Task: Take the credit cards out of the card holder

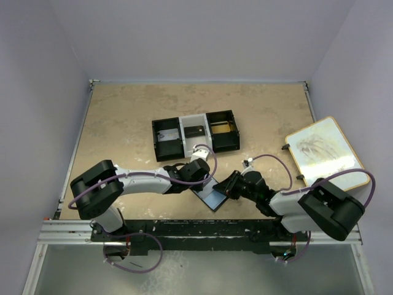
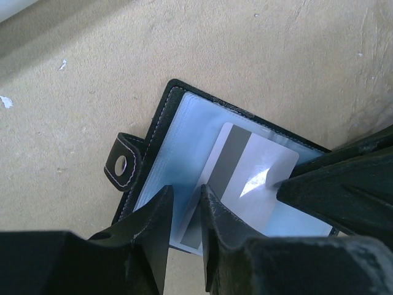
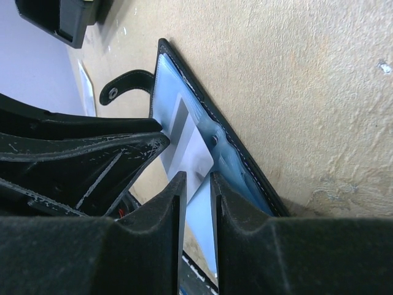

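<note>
Our left gripper (image 2: 185, 195) hangs low over the open card holder (image 2: 179, 132), its fingers (image 2: 161, 224) only narrowly parted. The striped edge of a pale credit card (image 2: 249, 178) sits in the gap, and we cannot tell whether it is actually pinched. Our right gripper (image 3: 198, 181) meets it from the opposite side, also just a slit apart, with a corner of the same card between its fingers. Again we cannot say whether it is clamped. The card rests against the holder's pale-blue sleeves (image 2: 169, 184), dark stripe facing up. The holder lies flat on the tan worktop (image 2: 245, 55) between the two grippers, close to the arms' bases, its snap strap (image 2: 121, 163) sticking out to one side. Beyond it stands a black-and-white three-compartment tray (image 1: 166, 149). A wood-rimmed white board (image 1: 322, 147) lies well apart at the right.
</note>
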